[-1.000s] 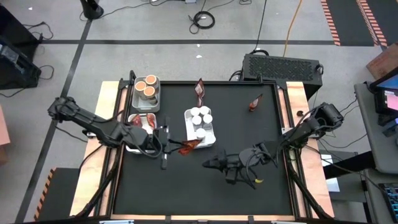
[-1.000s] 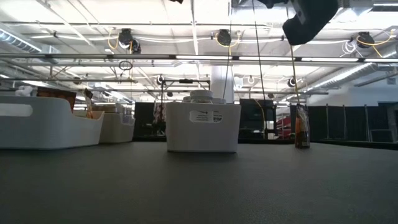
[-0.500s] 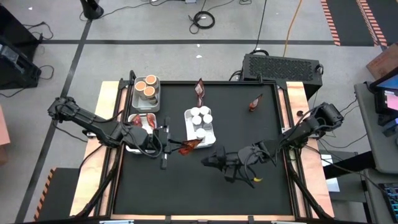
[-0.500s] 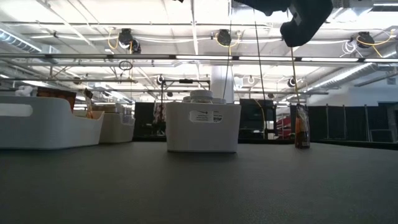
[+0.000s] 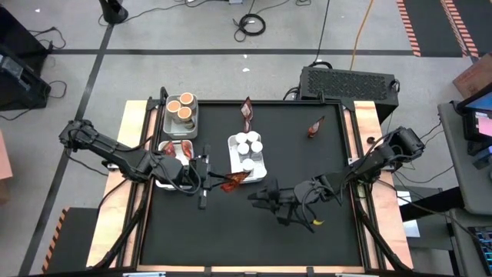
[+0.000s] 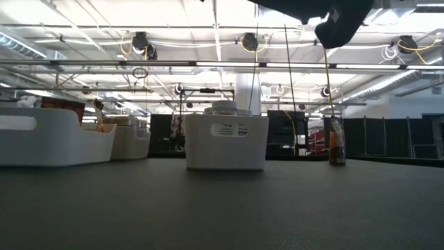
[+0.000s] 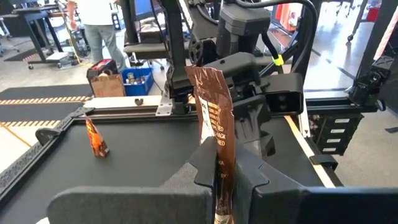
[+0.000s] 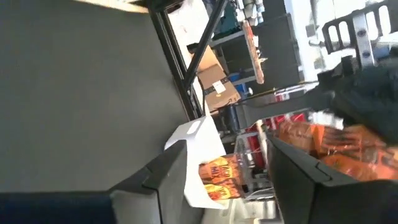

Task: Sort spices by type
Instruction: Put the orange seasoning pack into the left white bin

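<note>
Left claw (image 5: 209, 182) is clamped on a reddish-brown packet (image 5: 233, 181), held above the counter (image 5: 307, 238) just in front of the tray of white-capped jars (image 5: 247, 151); in the left wrist view the packet (image 7: 213, 124) stands upright between the dark fingers (image 7: 205, 167). Right claw (image 5: 256, 196) hovers just beside the held packet, on the near side, jaws parted and holding nothing; the right wrist view shows a gap between its fingers (image 8: 298, 165). The left arm passes over a white tray (image 5: 166, 181) holding more reddish packets (image 5: 178, 148). Beyond that is a tray with three orange-topped tubs (image 5: 183, 106). Two loose packets lie on the counter well away from both claws: one (image 5: 247, 111) at the far edge behind the jar tray, another (image 5: 315, 127) toward the far right. The low view shows the jar tray (image 6: 227, 141) mid-counter and a packet (image 6: 337, 148) standing to its right, a dark arm part at the top. A person (image 7: 99, 25) stands in the room beyond.
</note>
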Motion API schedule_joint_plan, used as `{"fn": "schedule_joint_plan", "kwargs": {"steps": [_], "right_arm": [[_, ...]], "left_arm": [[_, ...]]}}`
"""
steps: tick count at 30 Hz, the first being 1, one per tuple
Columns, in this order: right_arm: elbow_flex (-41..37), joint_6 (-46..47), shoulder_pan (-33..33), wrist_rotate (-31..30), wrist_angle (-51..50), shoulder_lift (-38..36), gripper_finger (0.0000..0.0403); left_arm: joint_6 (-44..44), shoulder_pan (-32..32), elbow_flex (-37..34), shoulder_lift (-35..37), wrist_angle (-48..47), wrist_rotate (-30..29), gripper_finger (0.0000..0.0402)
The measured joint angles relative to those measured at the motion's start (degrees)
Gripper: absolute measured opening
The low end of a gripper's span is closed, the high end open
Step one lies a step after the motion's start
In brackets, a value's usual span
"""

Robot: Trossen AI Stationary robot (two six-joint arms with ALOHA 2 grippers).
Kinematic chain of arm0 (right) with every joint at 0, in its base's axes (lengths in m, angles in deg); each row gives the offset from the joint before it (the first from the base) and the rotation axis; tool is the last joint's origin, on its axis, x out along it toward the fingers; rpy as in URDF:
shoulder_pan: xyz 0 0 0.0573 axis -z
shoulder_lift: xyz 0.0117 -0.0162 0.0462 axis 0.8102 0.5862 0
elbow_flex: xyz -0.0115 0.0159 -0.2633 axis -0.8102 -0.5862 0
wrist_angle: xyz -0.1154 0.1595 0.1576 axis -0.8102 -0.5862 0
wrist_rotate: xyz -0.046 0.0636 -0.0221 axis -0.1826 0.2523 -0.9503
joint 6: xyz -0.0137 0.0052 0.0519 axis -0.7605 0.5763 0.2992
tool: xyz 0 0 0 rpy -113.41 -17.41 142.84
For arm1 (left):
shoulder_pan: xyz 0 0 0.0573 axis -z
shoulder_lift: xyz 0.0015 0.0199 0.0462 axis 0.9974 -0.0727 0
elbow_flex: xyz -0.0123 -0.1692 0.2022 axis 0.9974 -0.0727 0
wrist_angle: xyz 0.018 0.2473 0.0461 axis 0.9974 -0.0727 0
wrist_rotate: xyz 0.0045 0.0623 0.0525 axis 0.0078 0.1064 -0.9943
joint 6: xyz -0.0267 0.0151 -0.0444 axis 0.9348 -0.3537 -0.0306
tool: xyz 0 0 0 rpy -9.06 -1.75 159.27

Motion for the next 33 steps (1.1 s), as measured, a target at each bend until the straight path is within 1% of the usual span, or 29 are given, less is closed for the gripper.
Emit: {"fn": "schedule_joint_plan", "kwargs": {"steps": [5, 7, 9, 11, 15, 17, 20, 22, 23, 27, 33], "right_arm": [[0.02, 11.09, 0.00, -0.02, -0.95, -0.02, 0.0183], [0.04, 18.20, 0.00, -0.02, -2.97, -0.04, 0.0183], [0.04, 27.42, 0.00, 0.00, -7.00, -0.07, 0.0183], [0.07, 36.87, -0.09, 0.04, -14.58, -0.11, 0.0183], [0.07, 53.30, 0.03, 1.26, -36.09, -0.28, 0.0183], [0.15, 61.48, 0.57, 5.31, -44.87, -0.38, 0.0183], [1.41, 71.78, 1.56, 15.09, -54.73, -0.52, 0.0183], [1.77, 76.24, 2.23, 21.07, -58.73, -0.61, 0.0183], [1.77, 77.98, 2.41, 22.46, -60.59, -0.61, 0.0183], [1.11, 82.34, 2.71, 23.67, -65.86, -0.25, 0.0183], [-3.55, 84.06, 3.84, 26.41, -64.28, 1.55, 0.0183]], "left_arm": [[0.05, 0.00, 0.00, 0.00, 0.00, 0.00, 0.0019], [0.08, 0.00, 0.01, 0.00, 0.00, -0.08, 0.0019], [0.25, 0.00, -0.01, 0.00, 0.00, -0.15, 0.0019], [1.07, 0.00, 0.00, 0.00, 0.00, -0.24, 0.0019], [1.15, 0.00, -0.01, 0.00, 0.00, -0.25, 0.0019], [-0.01, -0.06, -0.01, 0.00, -0.02, -0.26, 0.0019], [-0.66, -0.23, -0.01, 0.00, 0.00, -0.26, 0.0019], [-1.25, -0.48, -0.01, 0.00, -0.02, -0.28, 0.0019], [-1.44, -0.50, -0.01, 0.00, -0.02, -0.26, 0.0019], [-1.47, -0.79, -0.01, 0.00, -0.01, -0.27, 0.0019], [-0.34, -0.79, -0.03, 0.00, -0.04, -0.26, 0.0019]]}}
